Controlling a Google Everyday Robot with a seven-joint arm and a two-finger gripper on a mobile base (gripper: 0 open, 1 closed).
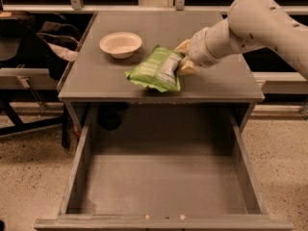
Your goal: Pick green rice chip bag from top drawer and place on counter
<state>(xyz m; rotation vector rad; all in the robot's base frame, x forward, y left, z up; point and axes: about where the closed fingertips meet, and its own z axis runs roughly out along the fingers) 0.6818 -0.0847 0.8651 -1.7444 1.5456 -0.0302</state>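
Note:
The green rice chip bag [156, 71] is held tilted over the counter [216, 78], near its front edge and about the middle, with its white label panel facing up. My gripper [184, 58] is at the bag's right end, holding it, just above the counter surface. The white arm reaches in from the upper right. The top drawer [163, 186] is pulled fully open below the counter, and nothing shows inside it.
A white bowl [120, 44] stands on the counter behind and to the left of the bag. Dark chairs and frames [29, 57] stand to the left of the cabinet. Speckled floor [284, 162] lies on both sides of the open drawer.

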